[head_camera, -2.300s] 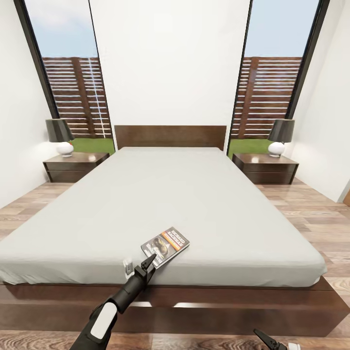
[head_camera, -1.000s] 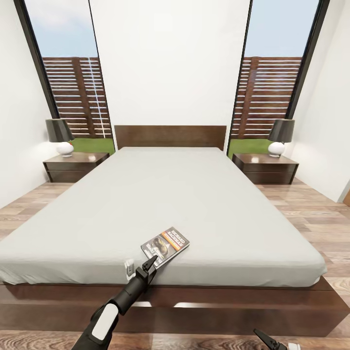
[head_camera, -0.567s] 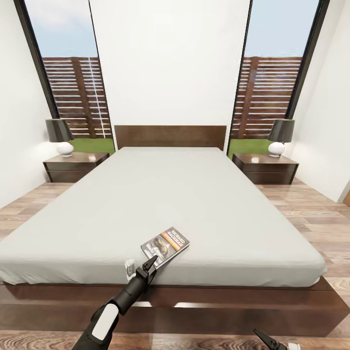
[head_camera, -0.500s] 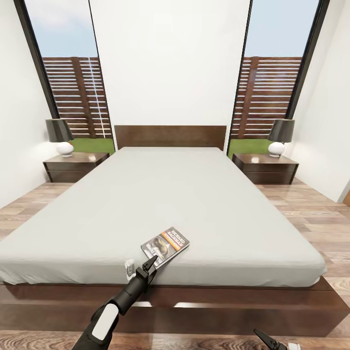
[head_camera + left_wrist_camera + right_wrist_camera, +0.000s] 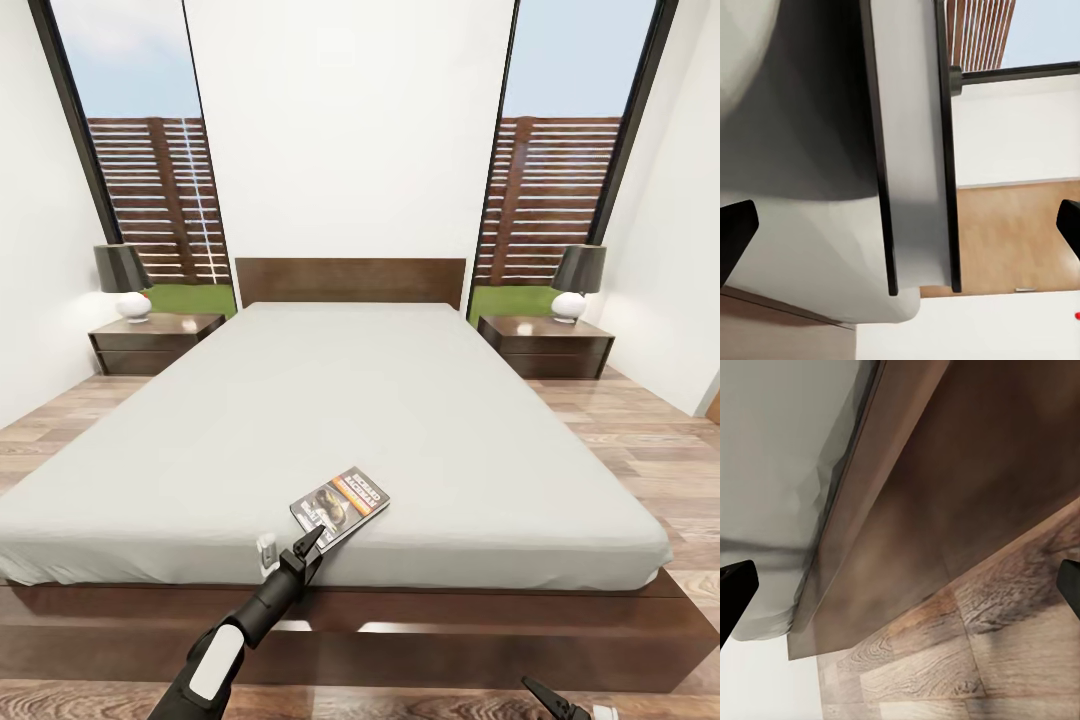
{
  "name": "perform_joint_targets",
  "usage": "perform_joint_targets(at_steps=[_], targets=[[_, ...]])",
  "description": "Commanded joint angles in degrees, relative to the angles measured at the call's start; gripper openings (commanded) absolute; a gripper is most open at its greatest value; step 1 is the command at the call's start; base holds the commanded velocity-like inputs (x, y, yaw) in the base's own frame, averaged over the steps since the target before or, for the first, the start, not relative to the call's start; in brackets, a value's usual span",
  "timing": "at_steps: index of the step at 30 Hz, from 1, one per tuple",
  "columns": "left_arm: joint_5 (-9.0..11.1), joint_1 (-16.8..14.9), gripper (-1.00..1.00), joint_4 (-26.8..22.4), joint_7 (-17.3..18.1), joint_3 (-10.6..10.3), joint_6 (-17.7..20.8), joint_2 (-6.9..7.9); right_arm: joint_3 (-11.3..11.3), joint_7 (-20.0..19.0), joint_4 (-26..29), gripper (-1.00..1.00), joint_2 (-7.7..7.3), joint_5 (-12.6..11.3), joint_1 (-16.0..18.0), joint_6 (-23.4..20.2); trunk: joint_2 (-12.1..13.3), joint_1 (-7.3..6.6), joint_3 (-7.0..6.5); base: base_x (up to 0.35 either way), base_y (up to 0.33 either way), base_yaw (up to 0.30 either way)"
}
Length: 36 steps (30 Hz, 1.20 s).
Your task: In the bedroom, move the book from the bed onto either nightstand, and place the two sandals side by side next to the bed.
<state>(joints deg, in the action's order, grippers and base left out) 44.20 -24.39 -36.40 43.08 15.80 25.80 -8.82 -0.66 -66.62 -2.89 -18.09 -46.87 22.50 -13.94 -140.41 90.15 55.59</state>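
The book (image 5: 340, 506) lies flat on the bed (image 5: 350, 400), close to the mattress's near edge. My left gripper (image 5: 288, 545) hovers at the book's near corner, just short of it and open; in the left wrist view the left gripper (image 5: 900, 229) has its fingertips (image 5: 735, 232) wide apart with the book's edge in view between them. Low at the right, over the floor, my right gripper (image 5: 572, 706) is open too; the right wrist view has the right gripper (image 5: 900, 589) facing the bed frame (image 5: 892, 532) and floor planks. One nightstand (image 5: 155, 340) stands left of the headboard, the other nightstand (image 5: 545, 345) right. The sandals are out of view.
Each nightstand bears a dark-shaded lamp (image 5: 122, 280), (image 5: 577, 282) with bare top beside it. Wood floor (image 5: 650, 440) runs along both sides of the bed. Tall windows (image 5: 140, 150) flank the white wall behind the dark headboard (image 5: 350, 282).
The left gripper has crept a touch toward the book since the oldest frame. Over the last second nothing has moved.
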Motion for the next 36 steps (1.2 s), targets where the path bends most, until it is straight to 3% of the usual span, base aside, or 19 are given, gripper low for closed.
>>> perform_joint_targets(at_steps=[1,36], targets=[[0.16,-0.04,1.0,0.01,0.13,0.25,0.48,-0.05,-0.05,-0.26,-0.19,1.0,-0.01,-0.24,0.09,-0.56,-0.02,-0.01,0.05,0.0,0.0,0.0],[0.1,-0.04,1.0,0.09,0.24,0.25,0.48,-0.05,-0.04,-0.26,-0.19,1.0,-0.01,-0.24,0.06,-0.56,-0.02,-0.01,0.05,0.006,-0.002,0.0]])
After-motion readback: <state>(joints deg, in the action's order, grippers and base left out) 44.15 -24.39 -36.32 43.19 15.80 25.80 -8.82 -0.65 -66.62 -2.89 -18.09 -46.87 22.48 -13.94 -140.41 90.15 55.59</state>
